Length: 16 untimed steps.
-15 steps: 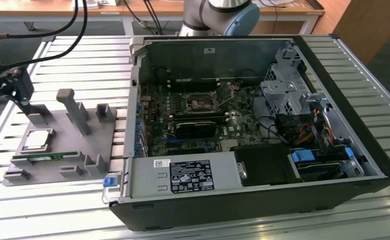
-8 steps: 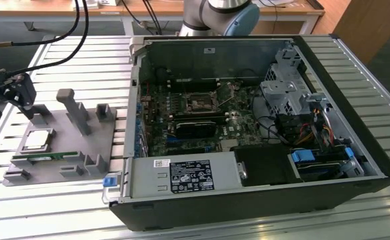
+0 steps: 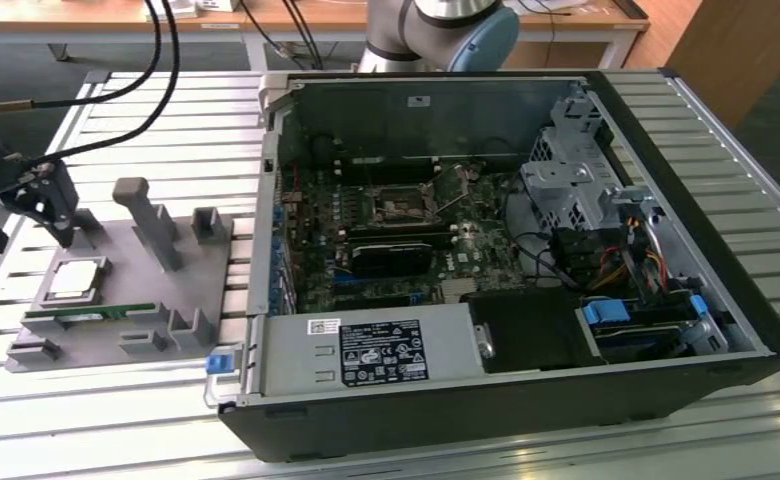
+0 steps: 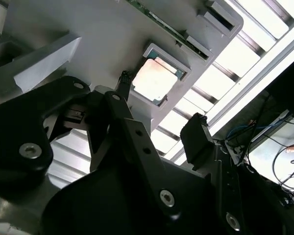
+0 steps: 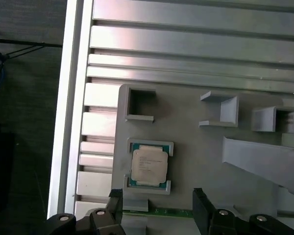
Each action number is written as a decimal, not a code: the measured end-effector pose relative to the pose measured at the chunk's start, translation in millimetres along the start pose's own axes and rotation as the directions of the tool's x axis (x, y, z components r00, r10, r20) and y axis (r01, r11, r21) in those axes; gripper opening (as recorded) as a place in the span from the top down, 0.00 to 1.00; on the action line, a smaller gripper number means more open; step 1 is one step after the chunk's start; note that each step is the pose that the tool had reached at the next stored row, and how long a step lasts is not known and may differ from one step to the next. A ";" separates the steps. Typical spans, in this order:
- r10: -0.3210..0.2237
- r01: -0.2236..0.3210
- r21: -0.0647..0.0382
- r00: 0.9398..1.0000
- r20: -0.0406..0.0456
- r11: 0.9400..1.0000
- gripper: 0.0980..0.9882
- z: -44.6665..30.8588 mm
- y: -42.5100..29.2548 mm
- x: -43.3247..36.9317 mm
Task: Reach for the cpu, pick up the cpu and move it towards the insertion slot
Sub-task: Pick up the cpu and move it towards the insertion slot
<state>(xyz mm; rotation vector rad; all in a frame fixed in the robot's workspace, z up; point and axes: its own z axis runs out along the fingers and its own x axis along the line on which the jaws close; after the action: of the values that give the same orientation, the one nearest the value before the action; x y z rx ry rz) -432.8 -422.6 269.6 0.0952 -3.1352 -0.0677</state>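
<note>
Checking in from the remote desk: the gripper (image 3: 51, 208) hangs over the grey tray (image 3: 130, 282) at about 9 o'clock in the exterior view, with its fingers spread wide and nothing between them, so it's released and empty. The cpu (image 3: 77, 279) sits flat in its little framed pocket on that tray, silvery top up, and from the gripper it's down toward 5 o'clock, close but apart. Honestly I can't judge from these angles how high the fingertips are above the tray, so take "hangs" loosely. In the first wrist view the cpu (image 5: 148, 165) lies just beyond the two black fingertips (image 5: 201, 199), roughly in line with the gap between them, and the thin green memory stick (image 5: 159, 212) runs across the tray between chip and fingers. The second wrist view gives the same story: cpu (image 4: 154, 78) in its pocket, fingers (image 4: 196, 134) parted on either side and not touching it. The slot (image 3: 401, 207) is well apart from all this, inside the open computer case (image 3: 497, 420) on the green board (image 3: 490, 250), between 2 and 3 o'clock from the cpu. Everything rests on the slatted metal table (image 3: 163, 110).
</note>
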 end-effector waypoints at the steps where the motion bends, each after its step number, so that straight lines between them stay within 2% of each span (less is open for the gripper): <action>1: 0.000 0.000 0.000 1.000 0.000 1.000 0.37 1.9 -0.1 0.1; 2: 0.000 0.000 0.000 1.000 0.000 1.000 0.31 3.7 -0.1 0.2; 3: 0.000 0.000 0.000 1.000 0.000 1.000 0.31 5.5 -0.2 0.2; 4: 0.000 0.000 0.000 1.000 0.000 1.000 0.23 7.3 -0.3 0.2; 16: 0.004 -0.004 0.000 1.000 0.000 1.000 0.23 29.1 -2.3 1.3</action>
<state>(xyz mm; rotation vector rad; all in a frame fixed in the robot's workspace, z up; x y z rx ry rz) -434.1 -423.7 240.4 0.0894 -3.1355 -0.0679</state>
